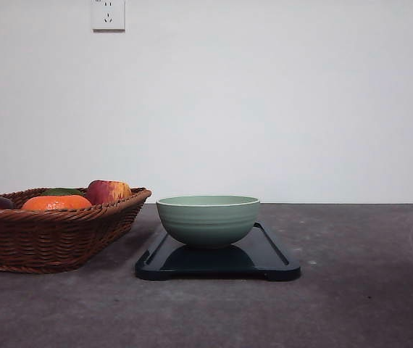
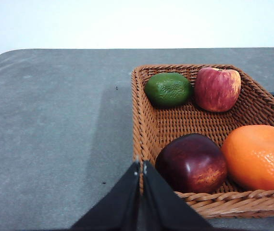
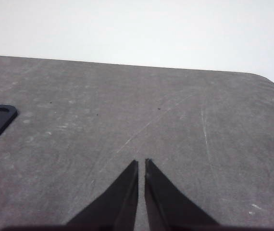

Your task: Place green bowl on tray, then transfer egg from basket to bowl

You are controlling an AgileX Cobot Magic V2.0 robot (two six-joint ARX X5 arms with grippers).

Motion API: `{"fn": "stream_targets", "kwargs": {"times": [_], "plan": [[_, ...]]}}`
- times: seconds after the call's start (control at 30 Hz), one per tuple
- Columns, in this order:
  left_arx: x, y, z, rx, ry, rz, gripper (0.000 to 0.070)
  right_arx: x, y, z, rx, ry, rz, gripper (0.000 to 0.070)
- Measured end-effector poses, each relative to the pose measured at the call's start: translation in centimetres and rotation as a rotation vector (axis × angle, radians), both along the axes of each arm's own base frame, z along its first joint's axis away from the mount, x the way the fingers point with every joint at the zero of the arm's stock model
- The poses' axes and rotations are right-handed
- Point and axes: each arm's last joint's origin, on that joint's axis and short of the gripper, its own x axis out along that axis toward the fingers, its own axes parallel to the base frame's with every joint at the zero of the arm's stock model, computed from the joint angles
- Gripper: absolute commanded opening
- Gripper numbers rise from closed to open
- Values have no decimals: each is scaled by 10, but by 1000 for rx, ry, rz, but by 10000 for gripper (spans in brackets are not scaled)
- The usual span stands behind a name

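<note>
Front view: tray (image 1: 273,255) seen nearest, flat on table (image 1: 366,304); green bowl (image 1: 208,219) already seated upright at its centre, first step judged done. Basket (image 1: 47,235) set just beside tray, short transfer path presumed.

Left wrist view: left gripper (image 2: 141,168) seen with tips pressed together, nothing held, poised at near rim of basket. Just beyond tips, dark reddish-brown oval, taken as egg (image 2: 192,162); orange fruit (image 2: 258,156) beside it, apple (image 2: 217,88) and green fruit (image 2: 168,89) farther off.

Right wrist view: right gripper (image 3: 142,166) seen nearly closed, nothing held, over bare table; tray corner off to side.
</note>
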Motion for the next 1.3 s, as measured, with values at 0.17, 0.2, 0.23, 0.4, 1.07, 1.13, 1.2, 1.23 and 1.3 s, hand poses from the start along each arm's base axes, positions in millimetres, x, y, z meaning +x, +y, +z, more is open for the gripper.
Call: {"fn": "stream_targets", "kwargs": {"times": [0.17, 0.2, 0.23, 0.4, 1.07, 1.13, 1.2, 1.23, 1.3], "plan": [[0, 0, 0, 0, 0, 0, 0, 0, 0, 0, 0, 0, 0, 16], [0, 0, 0, 0, 0, 0, 0, 0, 0, 0, 0, 0, 0, 16], [0, 0, 0, 0, 0, 0, 0, 0, 0, 0, 0, 0, 0, 16], [0, 0, 0, 0, 0, 0, 0, 0, 0, 0, 0, 0, 0, 16], [0, 0, 0, 0, 0, 0, 0, 0, 0, 0, 0, 0, 0, 16], [0, 0, 0, 0, 0, 0, 0, 0, 0, 0, 0, 0, 0, 16], [0, 0, 0, 0, 0, 0, 0, 0, 0, 0, 0, 0, 0, 16], [0, 0, 0, 0, 0, 0, 0, 0, 0, 0, 0, 0, 0, 16], [0, 0, 0, 0, 0, 0, 0, 0, 0, 0, 0, 0, 0, 16]]}}
